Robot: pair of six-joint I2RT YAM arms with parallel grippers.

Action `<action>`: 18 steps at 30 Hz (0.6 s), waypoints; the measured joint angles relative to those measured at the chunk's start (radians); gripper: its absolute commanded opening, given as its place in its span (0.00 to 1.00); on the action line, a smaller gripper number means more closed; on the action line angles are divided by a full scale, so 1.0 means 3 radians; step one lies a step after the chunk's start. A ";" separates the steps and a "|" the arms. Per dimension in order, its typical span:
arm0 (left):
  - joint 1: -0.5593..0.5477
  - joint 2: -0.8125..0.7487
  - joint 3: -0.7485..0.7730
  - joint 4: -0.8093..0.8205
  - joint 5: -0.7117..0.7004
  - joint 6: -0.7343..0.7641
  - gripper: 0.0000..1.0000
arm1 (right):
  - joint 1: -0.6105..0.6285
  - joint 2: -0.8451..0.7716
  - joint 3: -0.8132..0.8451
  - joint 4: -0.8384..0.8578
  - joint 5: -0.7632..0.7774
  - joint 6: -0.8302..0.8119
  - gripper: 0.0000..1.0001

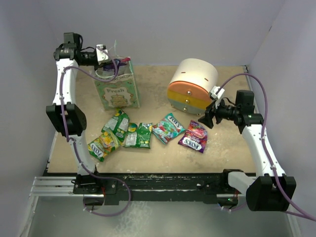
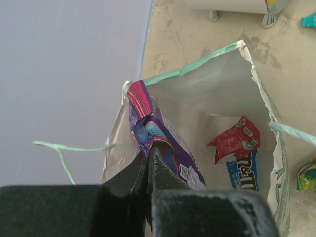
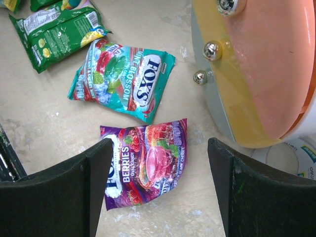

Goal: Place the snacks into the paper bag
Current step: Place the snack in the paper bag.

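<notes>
The paper bag [image 1: 118, 91] stands open at the back left. Above its mouth, my left gripper [image 1: 106, 54] [image 2: 148, 150] is shut on a purple snack packet [image 2: 173, 158] that hangs in the mouth of the bag [image 2: 217, 84]. A red packet [image 2: 236, 140] and a blue packet [image 2: 242, 170] lie inside. On the table lie a purple berries packet [image 1: 194, 137] [image 3: 148, 165], a teal packet [image 1: 168, 128] [image 3: 123, 79] and several green ones [image 1: 138, 135]. My right gripper [image 1: 207, 118] [image 3: 159, 143] hovers open well above the table, near the purple berries packet, not touching it.
A round white, orange and yellow drawer unit [image 1: 192, 86] [image 3: 266, 64] stands close to the right gripper. The bag's string handles [image 2: 64, 148] hang loose on both sides. Grey walls enclose the table on the left, back and right.
</notes>
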 measured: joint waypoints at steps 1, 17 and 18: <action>0.0000 0.0015 0.0000 -0.0001 -0.0009 0.0005 0.02 | 0.0000 0.0000 0.0000 0.0005 0.0000 0.0000 0.80; -0.0001 0.0011 -0.0364 0.0303 -0.0168 -0.0029 0.15 | 0.0000 -0.0003 -0.0008 0.0028 -0.0001 0.0000 0.80; -0.0001 -0.0003 -0.0445 0.0374 -0.0193 -0.0069 0.17 | 0.0000 -0.0003 -0.0009 0.0028 -0.0001 -0.0001 0.80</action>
